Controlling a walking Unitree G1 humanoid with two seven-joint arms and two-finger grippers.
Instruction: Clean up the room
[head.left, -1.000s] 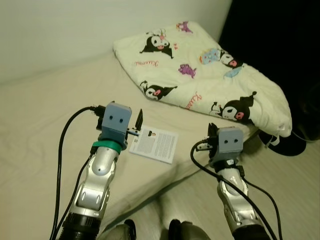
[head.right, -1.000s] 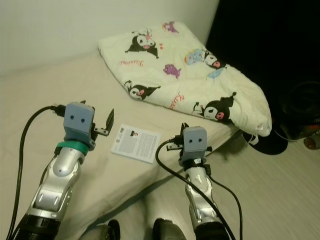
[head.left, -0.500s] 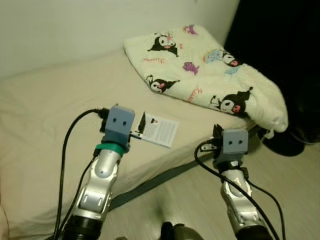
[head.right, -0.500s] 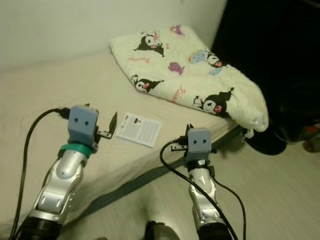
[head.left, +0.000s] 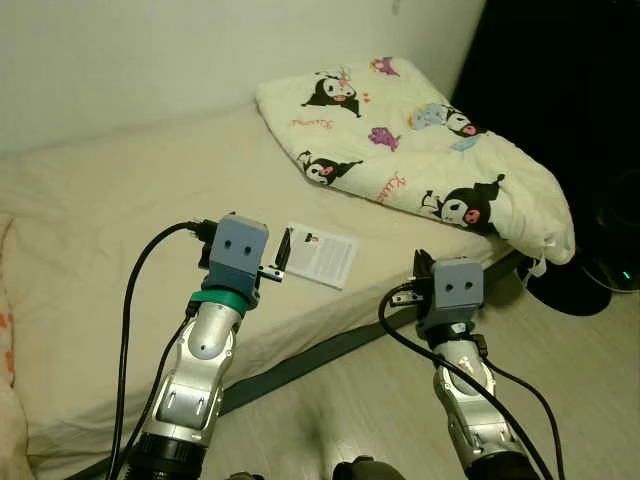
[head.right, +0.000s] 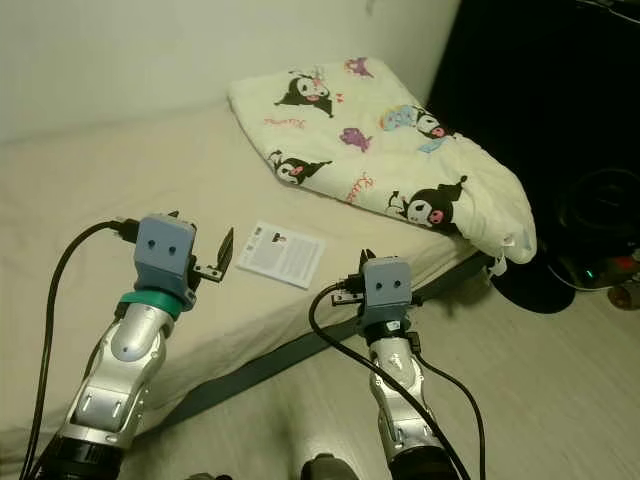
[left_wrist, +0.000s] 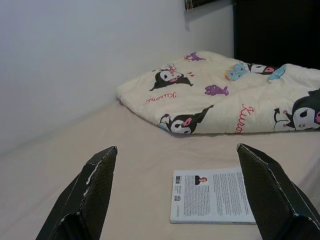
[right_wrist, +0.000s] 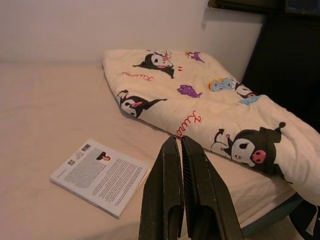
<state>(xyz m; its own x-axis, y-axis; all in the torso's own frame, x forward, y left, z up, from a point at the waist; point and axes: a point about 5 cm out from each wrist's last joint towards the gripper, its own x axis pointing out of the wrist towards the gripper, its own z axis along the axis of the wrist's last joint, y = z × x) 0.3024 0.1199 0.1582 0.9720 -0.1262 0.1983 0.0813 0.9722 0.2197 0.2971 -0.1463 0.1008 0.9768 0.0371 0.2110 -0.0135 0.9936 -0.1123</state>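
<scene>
Book (head.right: 281, 253) lies flat on the bed (head.right: 120, 190), back cover up, near the mattress edge, with a cartoon-print blanket (head.right: 385, 165) folded beyond it. Left gripper (head.right: 224, 255) hovers just beside the book; right gripper (head.right: 362, 262) is over the bed's edge.

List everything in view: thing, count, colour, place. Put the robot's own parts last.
bed: one, beige sheet, runs along the white wall and takes up most of the scene.
blanket: one, cream with black, pink and purple cartoon figures, folded at the bed's far right corner.
booklet: one, white with printed text, flat on the bed near its front edge, apart from the blanket.
floor: pale wood, in front of and right of the bed.
round dark object: one, black, on the floor under the blanket's overhanging corner.
left gripper: one, black fingers, open, above the bed just short of the booklet.
right gripper: one, black fingers, shut, at the bed's front edge.
</scene>
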